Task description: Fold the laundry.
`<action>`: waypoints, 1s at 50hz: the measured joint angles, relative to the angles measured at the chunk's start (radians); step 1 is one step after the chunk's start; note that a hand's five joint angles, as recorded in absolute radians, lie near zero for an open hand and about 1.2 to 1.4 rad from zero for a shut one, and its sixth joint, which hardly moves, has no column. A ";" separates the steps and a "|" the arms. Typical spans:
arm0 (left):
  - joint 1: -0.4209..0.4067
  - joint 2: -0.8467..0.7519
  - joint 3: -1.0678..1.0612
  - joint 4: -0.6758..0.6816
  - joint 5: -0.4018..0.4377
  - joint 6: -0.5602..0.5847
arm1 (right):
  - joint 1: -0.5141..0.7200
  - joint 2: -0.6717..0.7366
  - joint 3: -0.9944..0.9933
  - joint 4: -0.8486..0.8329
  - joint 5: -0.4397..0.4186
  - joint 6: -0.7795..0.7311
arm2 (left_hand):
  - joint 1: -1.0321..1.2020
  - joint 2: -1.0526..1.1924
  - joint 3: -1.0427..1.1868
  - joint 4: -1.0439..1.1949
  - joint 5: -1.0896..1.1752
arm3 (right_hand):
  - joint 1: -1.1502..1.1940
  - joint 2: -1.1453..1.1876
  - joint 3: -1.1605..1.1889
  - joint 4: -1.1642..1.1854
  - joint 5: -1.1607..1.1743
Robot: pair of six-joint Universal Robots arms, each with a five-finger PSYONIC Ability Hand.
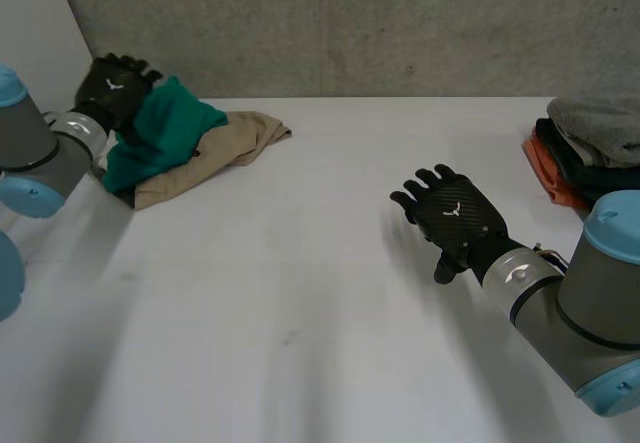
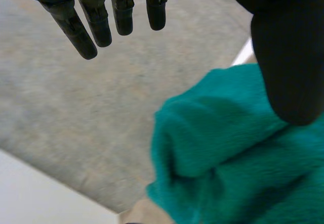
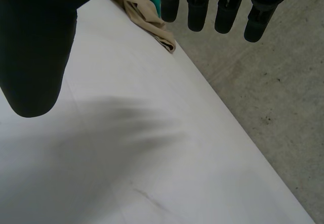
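A crumpled teal cloth (image 1: 160,133) lies on top of a beige cloth (image 1: 215,153) at the table's far left. My left hand (image 1: 112,88) hovers just beside and above the teal cloth (image 2: 238,153), fingers (image 2: 96,21) straight and spread, holding nothing. My right hand (image 1: 455,218) floats open over the bare table at centre right, palm down, well apart from the pile. Beyond its fingertips (image 3: 223,11) the right wrist view catches the beige cloth's edge (image 3: 147,24) and a sliver of teal.
A stack of folded clothes (image 1: 590,148), grey on top of dark and orange, sits at the table's far right edge. The white table (image 1: 300,303) has wide free room in the middle and front. A grey concrete wall (image 1: 350,23) stands behind.
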State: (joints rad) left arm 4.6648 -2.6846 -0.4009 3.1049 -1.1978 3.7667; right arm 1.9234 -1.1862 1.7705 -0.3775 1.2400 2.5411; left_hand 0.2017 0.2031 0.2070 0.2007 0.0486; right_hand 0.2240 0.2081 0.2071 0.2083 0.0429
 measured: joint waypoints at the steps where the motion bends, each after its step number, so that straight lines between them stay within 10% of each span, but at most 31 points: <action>1: -0.002 -0.010 0.017 -0.018 0.004 0.007 | 0.000 0.001 0.000 0.000 0.000 0.001 | 0.000 0.000 0.000 0.000 0.000 | 0.000 0.000 0.000 0.000 0.000; 16: -0.006 -0.287 0.317 -0.166 0.008 0.434 | -0.004 0.054 -0.018 -0.003 0.001 -0.009 | 0.049 0.053 0.050 0.052 0.036 | 0.000 0.000 0.000 0.000 0.000; 31: -0.003 -0.324 0.347 -0.037 0.055 0.522 | -0.012 0.079 -0.029 0.002 0.005 -0.050 | 0.894 0.989 0.976 0.992 0.920 | 0.000 0.000 0.000 0.000 0.000; 50: -0.188 0.416 -0.090 0.195 -0.016 0.114 | -0.021 0.063 -0.030 0.002 0.011 -0.048 | 0.894 0.992 0.980 0.995 0.920 | 0.000 0.000 0.000 0.000 0.000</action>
State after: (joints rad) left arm 4.4773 -2.2684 -0.4908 3.2998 -1.2139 3.8802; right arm 1.9021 -1.1232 1.7406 -0.3753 1.2511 2.4936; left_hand 1.0962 1.1952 1.1870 1.1958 0.9682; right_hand 0.2240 0.2081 0.2071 0.2083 0.0427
